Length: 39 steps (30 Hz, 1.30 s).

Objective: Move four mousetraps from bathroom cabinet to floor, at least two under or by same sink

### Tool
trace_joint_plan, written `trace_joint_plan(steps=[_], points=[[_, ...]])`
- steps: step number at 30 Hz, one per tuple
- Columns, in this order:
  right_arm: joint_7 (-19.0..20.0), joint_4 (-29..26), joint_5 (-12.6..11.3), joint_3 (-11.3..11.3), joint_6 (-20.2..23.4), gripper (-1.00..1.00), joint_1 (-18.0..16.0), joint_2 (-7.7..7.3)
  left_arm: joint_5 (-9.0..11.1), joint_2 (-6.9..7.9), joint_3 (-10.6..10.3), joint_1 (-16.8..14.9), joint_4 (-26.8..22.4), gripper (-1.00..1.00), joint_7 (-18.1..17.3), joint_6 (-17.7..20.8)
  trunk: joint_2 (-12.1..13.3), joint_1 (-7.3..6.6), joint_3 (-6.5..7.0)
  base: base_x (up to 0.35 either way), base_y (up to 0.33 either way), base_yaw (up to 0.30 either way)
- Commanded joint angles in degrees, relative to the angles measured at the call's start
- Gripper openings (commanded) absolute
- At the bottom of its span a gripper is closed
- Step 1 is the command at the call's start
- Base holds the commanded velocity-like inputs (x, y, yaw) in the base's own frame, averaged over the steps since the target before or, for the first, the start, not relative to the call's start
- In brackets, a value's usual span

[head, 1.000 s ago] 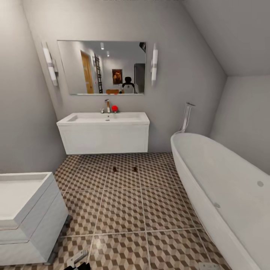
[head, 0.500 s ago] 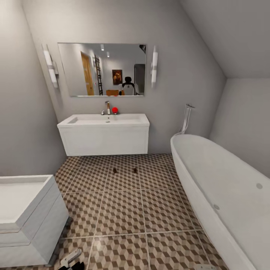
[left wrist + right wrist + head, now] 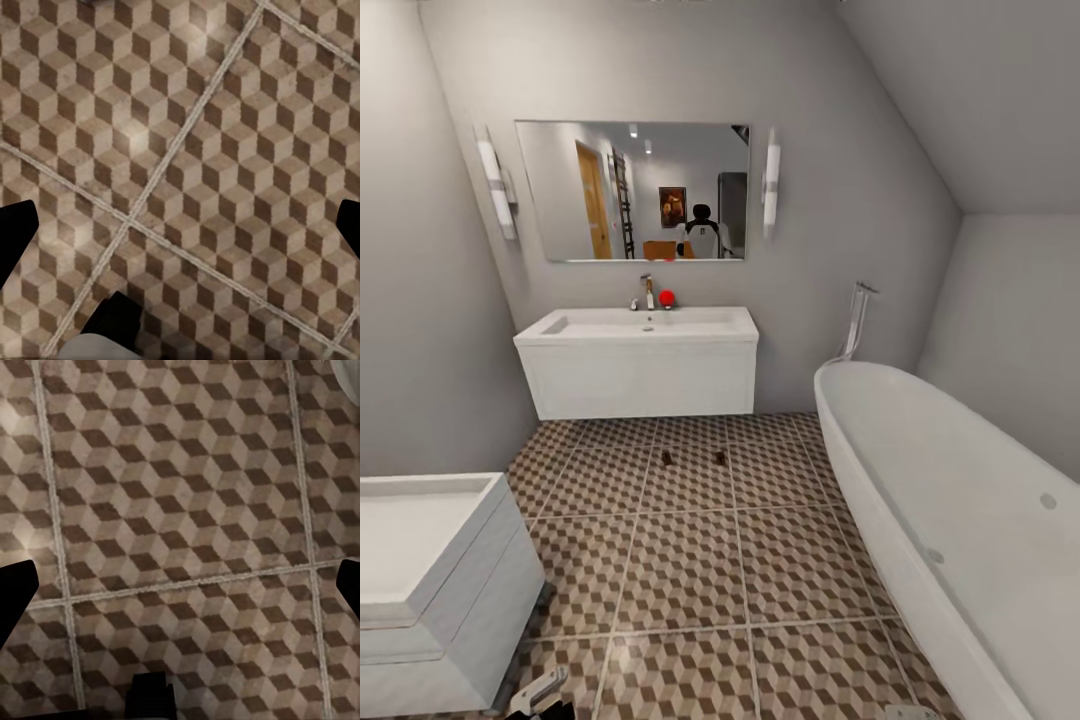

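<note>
Two small dark-brown mousetraps (image 3: pixel 667 458) (image 3: pixel 720 457) lie on the cube-patterned bathroom floor (image 3: pixel 685 560), just in front of the white wall-hung sink (image 3: pixel 640 365); their detail is too small to make out. The other mousetraps and the orange-brown cabinet are out of view. My left gripper (image 3: pixel 180 225) hangs open over bare tiles with nothing between its fingers. My right gripper (image 3: pixel 180 585) is also open and empty above the tiles. Part of my left arm (image 3: pixel 535 692) peeks in at the bottom edge of the head view.
An oval white bathtub (image 3: pixel 960 520) runs along the right side. A small white drawer unit (image 3: pixel 430 590) stands at the near left. A mirror (image 3: pixel 632 190) hangs over the sink, with a red object (image 3: pixel 666 297) by the tap. Open tiled floor lies between unit and tub.
The whole head view has slid down a little, so the camera has moved. Sink, tub and the two traps keep their places on the floor.
</note>
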Motion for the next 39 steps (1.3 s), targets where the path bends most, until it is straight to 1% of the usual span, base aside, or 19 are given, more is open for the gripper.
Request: trace_joint_plan(steps=[1, 7, 15, 19, 23, 24, 26, 31, 35, 39], points=[[-0.22, -0.27, -0.47, 0.48, -0.46, 1.0, -0.11, -0.01, 0.35, 0.06, -0.49, 0.0, -0.01, 1.0, -0.1, 0.38, 0.38, -0.23, 0.13, 0.0, 0.0, 0.0], [-0.23, -0.27, -0.44, 0.51, -0.5, 1.0, -0.1, 0.36, 0.38, -0.16, -0.47, 0.53, -0.05, 1.0, -1.12, 0.26, 2.79, -1.55, 1.2, 0.0, 0.0, 0.0], [-0.23, -0.27, -0.43, 0.49, -0.51, 1.0, -0.11, 0.43, 0.68, -1.69, -0.44, 1.48, -0.06, 1.0, -1.4, -2.16, 5.99, -3.3, 2.64, -0.173, 0.0, 0.0], [-0.19, -0.31, -0.41, 0.55, -0.43, 1.0, -0.11, 0.48, 1.98, -3.31, -0.4, 2.06, -0.06, 1.0, -1.11, -5.16, 7.6, -4.18, 3.36, -0.298, 0.0, 0.0], [-0.16, -0.34, -0.37, 0.57, -0.38, 1.0, -0.11, 0.5, 3.95, -5.03, -0.37, 2.61, -0.06, 1.0, -0.89, -8.54, 9.2, -5.06, 4.08, -0.316, 0.0, 0.005], [-0.15, -0.35, -0.36, 0.57, -0.35, 1.0, -0.11, 0.51, 4.65, -5.68, -0.36, 2.88, -0.06, 1.0, -0.82, -9.85, 9.6, -5.28, 4.26, -0.323, 0.0, 0.066], [-0.15, -0.35, -0.38, 0.57, -0.33, 1.0, -0.11, 0.51, 5.16, -6.1, -0.36, 3.12, -0.06, 1.0, -0.78, -10.72, 10.41, -5.72, 4.61, -0.325, 0.0, 0.114], [-0.14, -0.36, -0.37, 0.58, -0.29, 1.0, -0.11, 0.52, 5.82, -6.6, -0.35, 3.44, -0.06, 1.0, -0.73, -11.76, 12.41, -6.82, 5.51, -0.326, 0.0, 0.198], [-0.14, -0.36, -0.35, 0.58, -0.27, 1.0, -0.11, 0.57, 5.99, -6.74, -0.35, 3.53, -0.06, 1.0, -0.76, -12.01, 12.41, -6.82, 5.51, -0.247, 0.0, 0.253], [-0.15, -0.41, -0.34, 0.58, -0.23, 1.0, -0.11, 0.61, 6.06, -6.97, -0.39, 3.57, -0.06, 1.0, -0.79, -12.07, 12.41, -6.82, 5.51, -0.104, 0.0, 0.272]])
